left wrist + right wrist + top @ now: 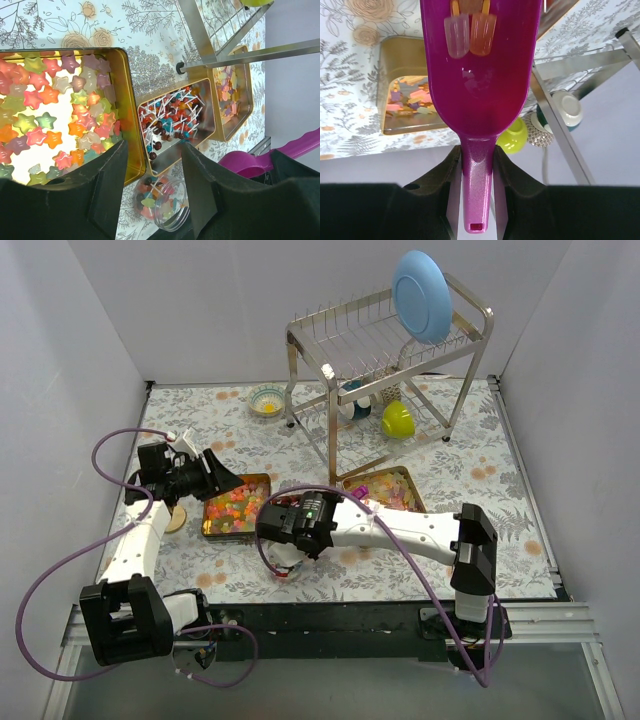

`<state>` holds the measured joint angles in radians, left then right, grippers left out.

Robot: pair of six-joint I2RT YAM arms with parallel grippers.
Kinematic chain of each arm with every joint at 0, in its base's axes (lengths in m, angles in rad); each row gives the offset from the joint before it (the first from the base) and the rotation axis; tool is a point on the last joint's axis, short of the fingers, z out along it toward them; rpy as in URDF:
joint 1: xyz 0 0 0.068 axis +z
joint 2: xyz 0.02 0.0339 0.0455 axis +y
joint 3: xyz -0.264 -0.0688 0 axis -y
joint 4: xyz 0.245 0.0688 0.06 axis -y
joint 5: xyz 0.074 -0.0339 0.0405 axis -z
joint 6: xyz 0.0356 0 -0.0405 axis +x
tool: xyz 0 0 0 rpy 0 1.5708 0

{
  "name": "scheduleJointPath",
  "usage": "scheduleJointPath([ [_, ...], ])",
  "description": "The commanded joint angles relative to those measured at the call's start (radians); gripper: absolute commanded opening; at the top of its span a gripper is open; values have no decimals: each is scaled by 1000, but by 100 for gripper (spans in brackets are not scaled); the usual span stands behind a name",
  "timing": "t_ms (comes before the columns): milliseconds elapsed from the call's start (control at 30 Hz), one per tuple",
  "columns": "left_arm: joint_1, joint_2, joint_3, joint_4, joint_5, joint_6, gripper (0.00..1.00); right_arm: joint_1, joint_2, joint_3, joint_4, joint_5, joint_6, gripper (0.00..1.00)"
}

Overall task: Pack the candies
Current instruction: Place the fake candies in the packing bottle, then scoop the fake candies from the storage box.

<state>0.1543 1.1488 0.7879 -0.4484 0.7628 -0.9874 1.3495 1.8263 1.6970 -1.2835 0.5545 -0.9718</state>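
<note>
**Scoop loaded over the table, left fingers parted above the trays**

A wire dish rack (390,350) fills the far middle of the table (500,530). It carries one blue plate (422,295) on top, with one yellow-green cup (397,420) and one mug (355,402) on its lower shelf. One small bowl (266,400) sits just left of the rack. The rack's near legs stand right behind the trays. In the top view the right arm reaches leftward across the middle tray and hides most of it.

Three gold trays lie in a row from left to right:
- The left tray (127,100) holds the star gummies (45,120).
- The middle tray (172,159) holds the red and blue lollipops on white sticks.
- The right tray (246,95) holds the yellow-pink ice-pop-shaped gummies (227,95).

One clear round container (162,205), with a few mixed candies in it, sits just near of the middle tray.

The right gripper (477,152) is clamped on the handle of one purple scoop (480,85). Two ice-pop-shaped gummies (457,35), one pale pink and one orange, lie in the bowl of the scoop, well ahead of the fingers. Further pieces are cut off at the frame edge.

The left gripper (155,150) hovers over the left tray. Its fingers (107,185) are apart and nothing is between them. In its wrist view the gummies lie off to the left of the fingers, and the middle tray and the container show through the gap, beyond the fingertips.
</note>
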Motion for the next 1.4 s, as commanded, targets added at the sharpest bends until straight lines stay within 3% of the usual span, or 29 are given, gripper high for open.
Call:
scheduleJointPath([
  [0, 8, -32, -12, 36, 15, -14, 47, 17, 21, 39, -23, 103, -77, 1],
  [367, 10, -41, 4, 37, 26, -30, 47, 45, 34, 44, -23, 214, -119, 1],
  [567, 10, -70, -10, 10, -85, -48, 47, -25, -13, -19, -22, 265, -114, 1],
  [667, 8, -58, -19, 10, -103, -69, 36, -101, -30, -89, -22, 277, -93, 1],
  [700, 11, -55, -22, 13, -102, -74, 22, -127, -25, -100, -23, 275, -90, 1],
  [800, 11, -43, -44, 22, -105, -109, 0, -165, 0, -114, -20, 280, -76, 1],
  [1100, 10, -29, -166, 65, -56, -203, 0, -210, 146, -16, 3, 323, -70, 1],
  [1367, 10, -54, -245, 91, -62, -238, 0, -208, 229, -31, 15, 375, -57, 1],
])
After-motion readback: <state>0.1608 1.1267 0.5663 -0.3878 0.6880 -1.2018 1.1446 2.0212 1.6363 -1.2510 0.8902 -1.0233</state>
